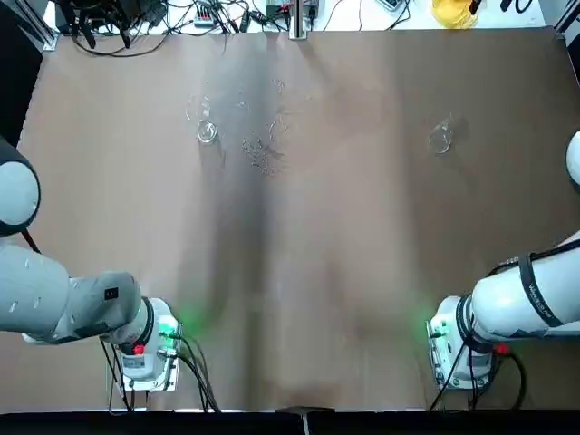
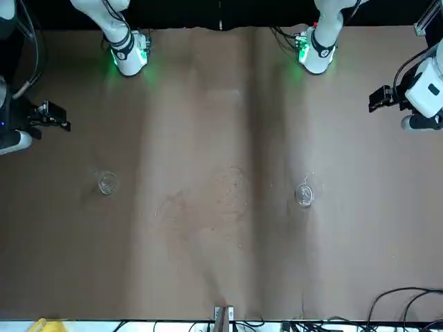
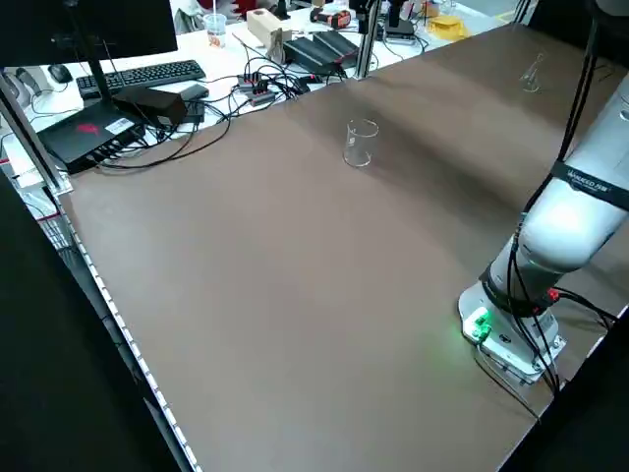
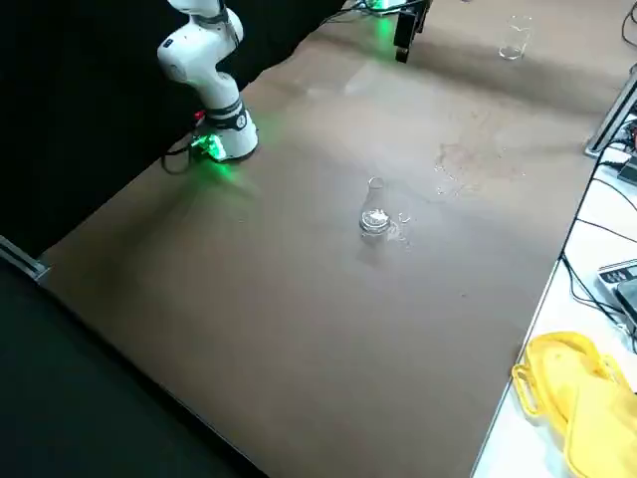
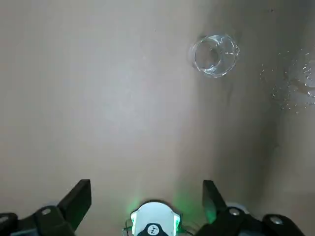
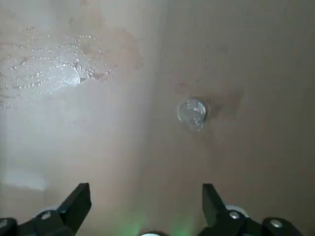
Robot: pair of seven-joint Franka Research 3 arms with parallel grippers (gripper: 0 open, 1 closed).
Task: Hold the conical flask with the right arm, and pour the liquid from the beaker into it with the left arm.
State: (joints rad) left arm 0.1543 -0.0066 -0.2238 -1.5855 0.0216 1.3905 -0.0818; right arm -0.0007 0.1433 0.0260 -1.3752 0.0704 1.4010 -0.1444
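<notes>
1. Conical flask (image 4: 375, 215) stands upright on the counter (image 1: 362, 272), on the robot's right half and toward the far edge. That puts it ahead of the right arm, which fits the job of steadying it from that side.

2. Beaker (image 3: 361, 143) stands upright on the left half of the counter, also toward the far edge and well apart from the flask. It sits in the left arm's reach, matching the pouring role. Whether it holds liquid cannot be told.

3. Scattered droplets (image 1: 261, 154) lie on the counter between the two vessels, closer to the beaker. They show some liquid has landed on the surface; which vessel it came from is not shown.

4. Left end effector (image 5: 146, 199) is pulled back and raised over its own side of the counter, fingers spread wide and holding nothing. Its wrist view looks down on the beaker from a distance.

5. Right end effector (image 6: 146, 199) is likewise drawn back and raised at the right edge, fingers spread apart and empty, with the flask in its wrist view but far off.

6. Judgement: with both vessels standing free and both arms withdrawn, this layout fits either a stage ahead of the grasp and pour, or one after the vessels were set back down. The droplets alone do not decide it.
</notes>
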